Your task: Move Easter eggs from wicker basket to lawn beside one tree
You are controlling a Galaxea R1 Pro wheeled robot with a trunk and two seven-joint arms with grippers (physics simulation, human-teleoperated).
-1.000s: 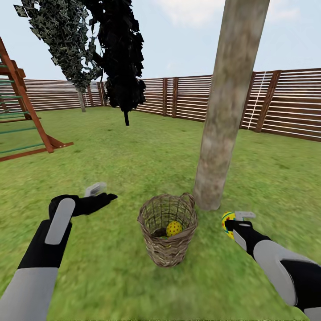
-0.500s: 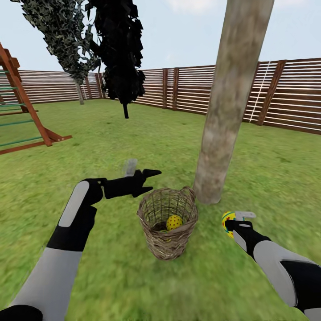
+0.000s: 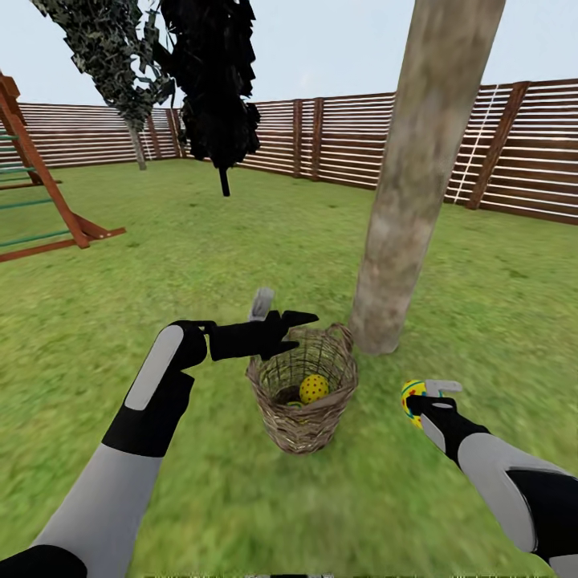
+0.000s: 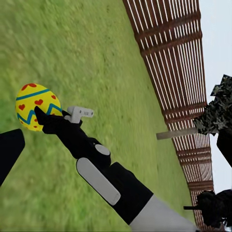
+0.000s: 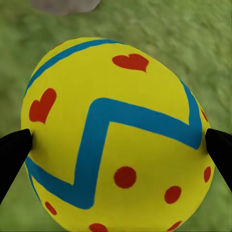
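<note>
The wicker basket point(image 3: 303, 417) stands on the lawn point(image 3: 201, 273) just in front of the thick pale tree point(image 3: 401, 225). One yellow Easter egg point(image 3: 313, 388) shows inside it, with a sliver of a second egg below it. My left gripper point(image 3: 299, 331) hovers open over the basket's far left rim. My right gripper point(image 3: 415, 401) is low over the grass to the right of the basket, shut on another Easter egg point(image 5: 116, 135), with a finger point(image 5: 12, 154) on each side. The left wrist view looks across at that held egg point(image 4: 35, 107).
A thin-trunked black-foliage tree point(image 3: 213, 88) and a second leafy tree point(image 3: 112, 56) stand farther back. A red-brown play frame point(image 3: 40, 185) is at the far left. A slatted wooden fence point(image 3: 530, 152) closes the garden behind.
My left arm has swung forward and to the right, from the grass left of the basket to over its rim. The head view has tilted slightly. The right arm holds still with its egg.
</note>
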